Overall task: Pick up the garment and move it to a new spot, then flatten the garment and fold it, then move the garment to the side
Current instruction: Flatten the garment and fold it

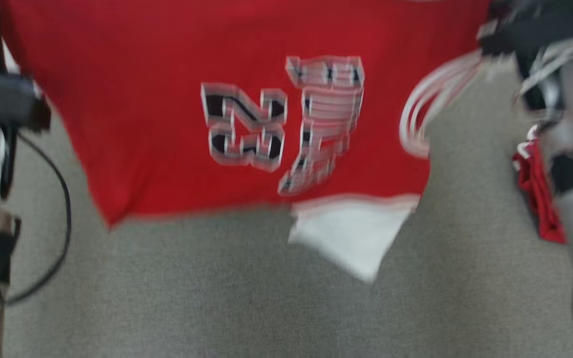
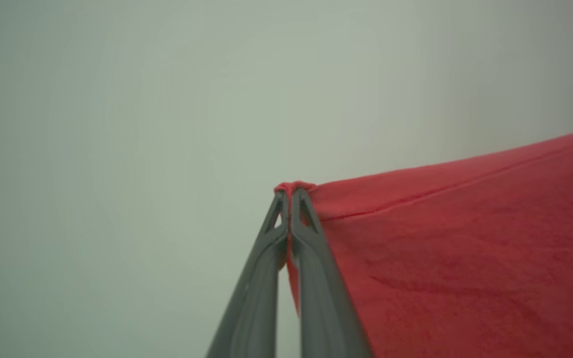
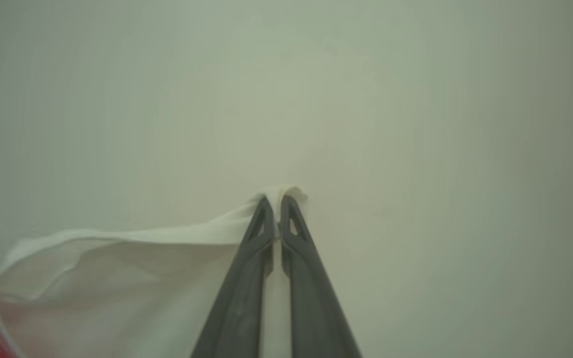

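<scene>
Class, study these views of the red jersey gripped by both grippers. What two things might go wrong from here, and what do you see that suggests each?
1. The left gripper pinches only the tip of a hem corner of the red jersey, so the cloth may slip free.
2. The right gripper holds white fabric rather than a red corner, and a white flap hangs below the red hem. The jersey may land creased.

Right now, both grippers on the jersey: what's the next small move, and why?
Probably lower both arms together, keeping the spread, to lay the jersey flat on the grey surface. The left gripper pinches a red corner, the right gripper a white edge; the cloth looks stretched between them.
</scene>
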